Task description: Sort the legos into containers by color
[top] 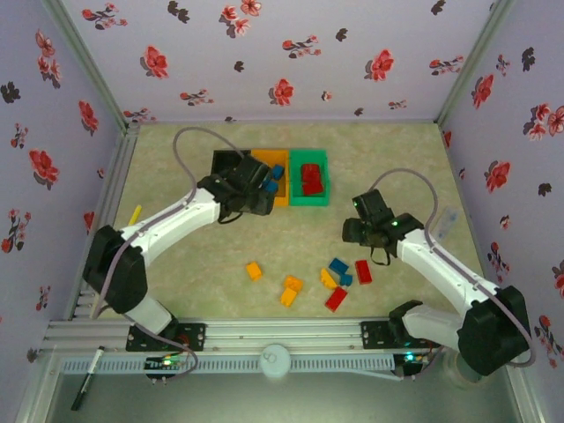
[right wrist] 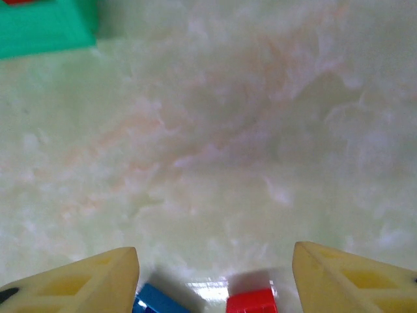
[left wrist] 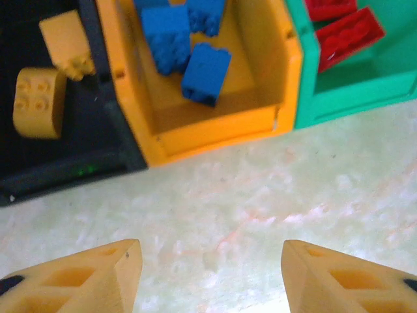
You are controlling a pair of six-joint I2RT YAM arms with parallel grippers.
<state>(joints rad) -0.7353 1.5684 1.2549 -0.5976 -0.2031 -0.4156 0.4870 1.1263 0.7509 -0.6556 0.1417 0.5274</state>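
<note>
Three joined containers stand at the back middle: the black bin (left wrist: pixel 98 153) holds two yellow legos (left wrist: pixel 39 101), the orange bin (left wrist: pixel 215 124) holds blue legos (left wrist: pixel 205 72), and the green bin (top: pixel 310 198) holds red legos (left wrist: pixel 348 36). My left gripper (left wrist: pixel 212 274) is open and empty over bare table just in front of the orange bin (top: pixel 280 196). Several loose legos lie front centre: yellow-orange (top: pixel 254 270), blue (top: pixel 338 265) and red (top: pixel 362 271). My right gripper (right wrist: pixel 215 267) is open just behind them, with a blue lego (right wrist: pixel 156 301) and a red lego (right wrist: pixel 253 301) low between its fingers.
A thin yellow stick (top: pixel 134 214) lies near the left wall. A clear plastic item (top: pixel 445 220) lies by the right wall. A black marker (top: pixel 86 379) rests in front of the rail. The green bin's corner (right wrist: pixel 45 29) is far ahead of the right gripper.
</note>
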